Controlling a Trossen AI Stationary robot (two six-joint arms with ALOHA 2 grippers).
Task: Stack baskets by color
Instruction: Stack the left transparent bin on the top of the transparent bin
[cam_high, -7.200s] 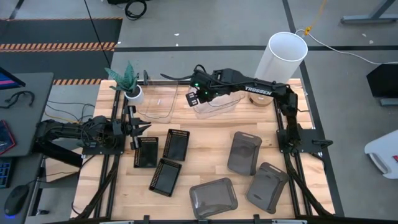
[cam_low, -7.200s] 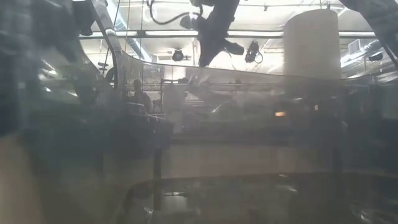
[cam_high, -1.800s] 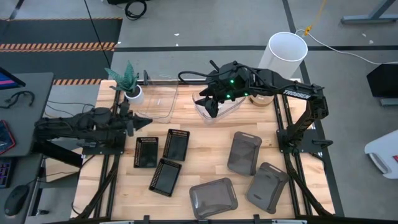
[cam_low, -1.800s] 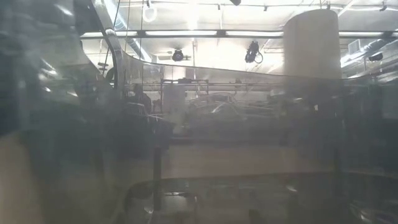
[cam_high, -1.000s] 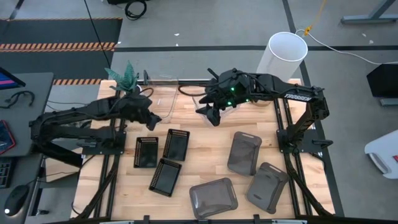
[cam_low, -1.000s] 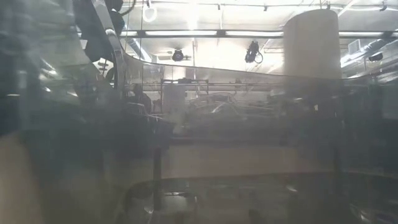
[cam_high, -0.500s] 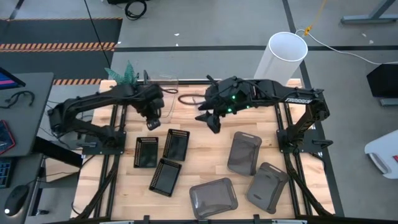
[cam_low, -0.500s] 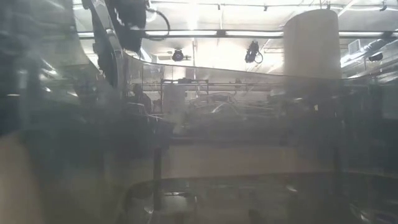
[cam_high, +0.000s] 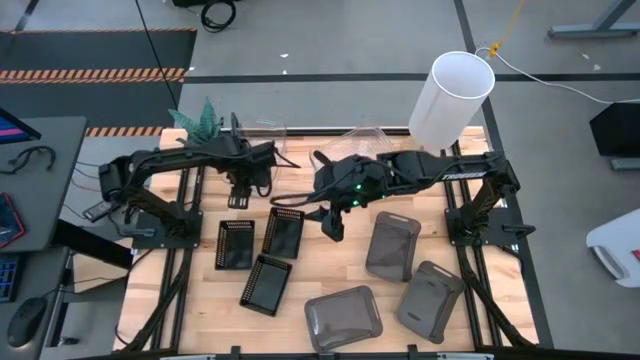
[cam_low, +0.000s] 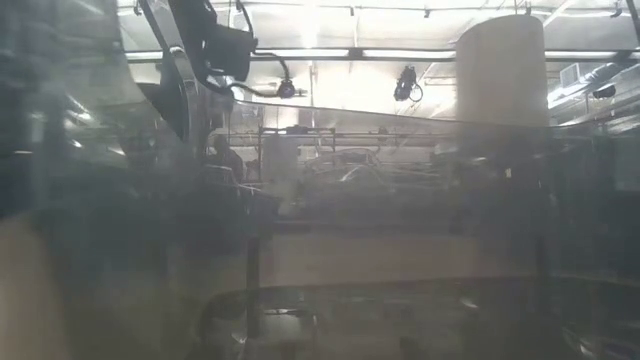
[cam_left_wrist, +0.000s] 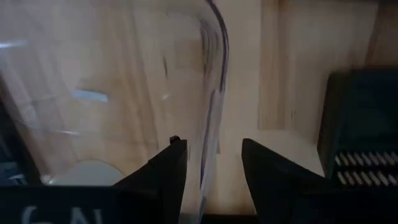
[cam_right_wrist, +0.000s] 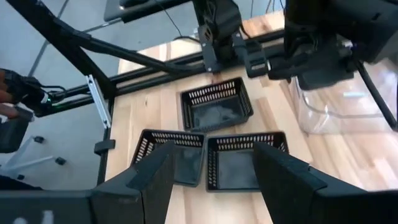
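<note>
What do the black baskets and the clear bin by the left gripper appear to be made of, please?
Black baskets: likely matte moulded plastic, judging by the regular slotted walls. Clear bin: probably glossy transparent plastic; the wooden table shows through it and its thin rim stands between the left gripper's open fingers.

Pale wood tabletop (cam_high: 320, 270), matt, visibly grained. Clear bin (cam_left_wrist: 124, 93) of glossy, smooth plastic. Black baskets (cam_right_wrist: 217, 106) of perforated matt plastic. Grey bins (cam_high: 392, 245) smoky, translucent plastic. White cylinder (cam_high: 450, 95) smooth, matt.
</note>
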